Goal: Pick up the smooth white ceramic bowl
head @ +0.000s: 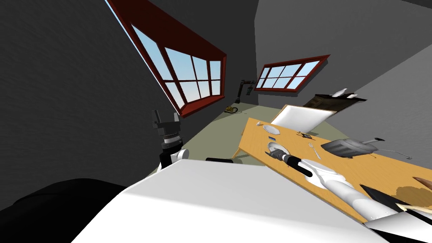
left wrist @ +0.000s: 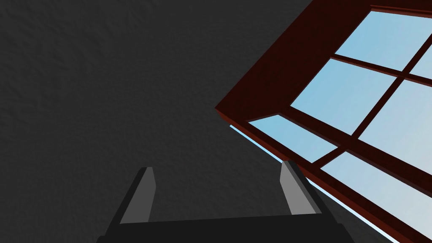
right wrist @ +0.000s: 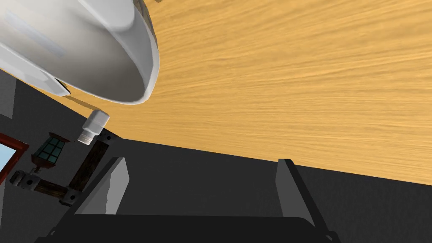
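The white bowl (head: 280, 147) rests on the wooden table (head: 337, 177) near its left edge. In the right wrist view the bowl (right wrist: 97, 55) looms large, its smooth rim just beyond my left finger and off to that side, outside the gap. My right gripper (right wrist: 202, 185) is open, hovering low over the bare wood with nothing between its fingers; the head view shows that right gripper (head: 272, 154) at the bowl's near side. My left gripper (head: 166, 116) is raised by the dark wall under the window, and in its own view the left gripper (left wrist: 217, 190) is open and empty.
On the table, a second white dish (head: 270, 128) and a blue card (head: 272, 138) lie farther along, with a fork (head: 314, 150) and a dark grey appliance (head: 348, 147) to the right. A white plate (head: 322, 168) lies under my right forearm. A small white cylinder (right wrist: 93, 126) shows by the table's edge.
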Controlling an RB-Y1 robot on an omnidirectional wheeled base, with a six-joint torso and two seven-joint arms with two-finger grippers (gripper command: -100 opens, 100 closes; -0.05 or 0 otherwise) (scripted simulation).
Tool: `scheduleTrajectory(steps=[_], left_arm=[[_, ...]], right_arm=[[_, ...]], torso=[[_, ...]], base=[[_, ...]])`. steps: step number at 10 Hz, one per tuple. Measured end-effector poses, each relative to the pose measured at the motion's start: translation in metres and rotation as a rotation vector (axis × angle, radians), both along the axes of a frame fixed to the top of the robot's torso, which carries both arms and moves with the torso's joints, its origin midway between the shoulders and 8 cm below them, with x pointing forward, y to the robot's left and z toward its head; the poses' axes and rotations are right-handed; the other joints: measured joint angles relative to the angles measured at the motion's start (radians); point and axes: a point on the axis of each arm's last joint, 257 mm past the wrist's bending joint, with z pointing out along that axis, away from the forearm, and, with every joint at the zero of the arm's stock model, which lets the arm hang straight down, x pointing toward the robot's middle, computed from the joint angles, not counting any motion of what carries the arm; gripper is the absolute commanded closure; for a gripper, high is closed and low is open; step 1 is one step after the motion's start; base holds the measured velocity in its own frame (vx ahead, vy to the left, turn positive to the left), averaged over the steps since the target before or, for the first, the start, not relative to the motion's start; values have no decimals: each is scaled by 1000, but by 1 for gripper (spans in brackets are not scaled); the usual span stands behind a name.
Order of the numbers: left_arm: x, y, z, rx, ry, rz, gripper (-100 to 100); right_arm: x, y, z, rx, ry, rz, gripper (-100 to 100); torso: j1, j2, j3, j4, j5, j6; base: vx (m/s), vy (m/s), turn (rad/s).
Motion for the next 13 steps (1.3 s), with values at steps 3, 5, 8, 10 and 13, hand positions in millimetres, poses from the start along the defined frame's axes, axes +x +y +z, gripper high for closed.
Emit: scheduleTrajectory(steps=[3,5,8,10,13], left_arm=[[0,0,0,0,0,0,0],[0,0,0,0,0,0,0],[0,0,0,0,0,0,0],[0,0,0,0,0,0,0],[0,0,0,0,0,0,0]], right_arm=[[-16,-22,-7,-46,43,-15,-100],[-37,-46,-15,-99,99,-30,-100],[-84,-75,-26,-170,196,-57,-100],[-93,-85,-27,-192,224,-63,-100],[-113,-89,-34,-206,268,-65,-100]], torso=[[0,0,0,0,0,0],[-1,-2,-1,0,0,-1],[-1,-1,-1,0,0,0],[0,0,0,0,0,0],[0,0,0,0,0,0]], base=[[32,-5,87],[59,-26,148],[49,-22,71],[20,-12,26],[21,-16,32]])
